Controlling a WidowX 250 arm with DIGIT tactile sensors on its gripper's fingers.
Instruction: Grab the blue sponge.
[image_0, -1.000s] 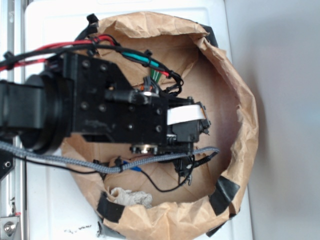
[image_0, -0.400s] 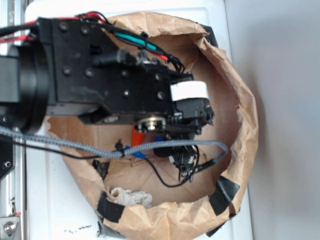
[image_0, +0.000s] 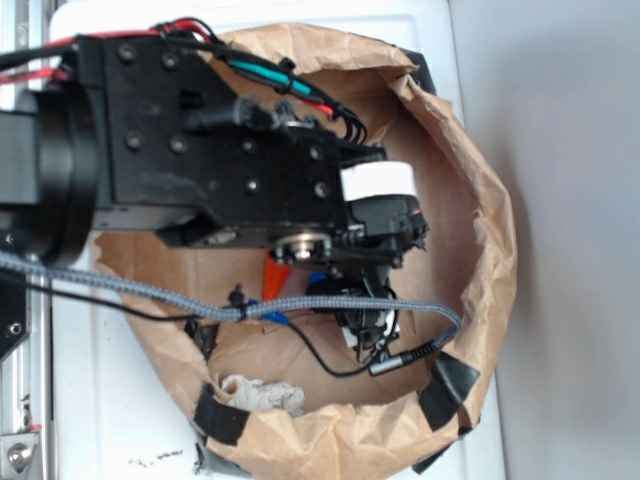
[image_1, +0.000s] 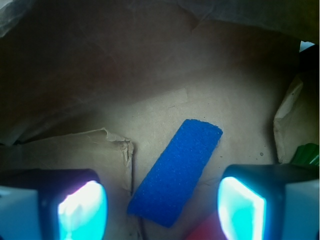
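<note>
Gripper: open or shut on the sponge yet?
Open. In the wrist view the gripper has its fingers spread either side of the blue sponge, which lies flat on the paper, ungripped.

Carrier: white table (image_0: 110, 400) holding a brown paper bag (image_0: 480, 180), rim rolled down and patched with black tape.
Bag floor: sponge (image_1: 176, 170) lying flat and slanted on the cardboard; crumpled white cloth (image_0: 262, 394) against the near wall.

Sponge (image_1: 176, 172) bright blue; bag (image_0: 480, 180) brown paper w/ black tape; claw (image_1: 162, 210) pads glow cyan; arm (image_0: 200, 170) black
</note>
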